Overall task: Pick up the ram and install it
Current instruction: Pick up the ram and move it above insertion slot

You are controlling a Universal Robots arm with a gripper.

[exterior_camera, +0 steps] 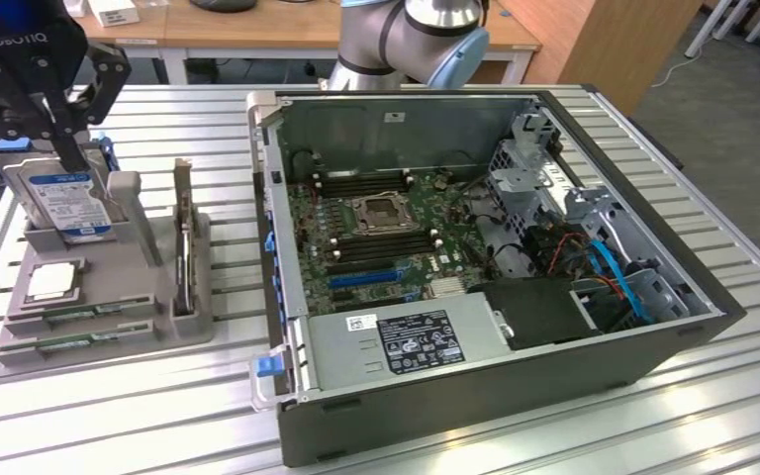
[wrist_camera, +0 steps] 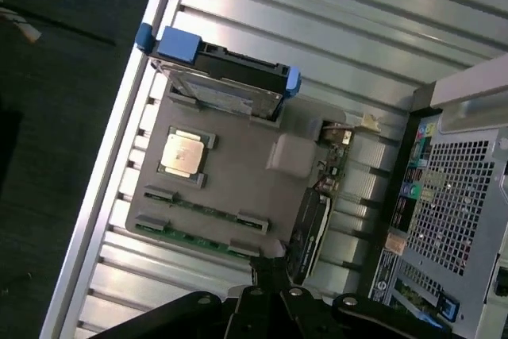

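The closed pincer [exterior_camera: 74, 158] hangs over a ribbed metal tabletop [exterior_camera: 116, 416]. The ram [exterior_camera: 83, 316] lies nearby in a grey tray [exterior_camera: 155, 332], and wooden desks [exterior_camera: 261, 35] stand beyond.

Overall light: bright, even and white in the exterior view, as from ceiling lamps; dimmer and bluer in the wrist view.
Glare: pale sheen runs along the ribbed metal table [exterior_camera: 723, 416]; in the wrist view the slats by the table's edge wash out to near white.
Shadows: soft and short; the open computer case [exterior_camera: 513, 401] is dark along its inner walls and cable corner.
Dark areas: the floor [wrist_camera: 48, 156] beside the table is almost black; the gripper [wrist_camera: 271, 271] shows as a black silhouette.
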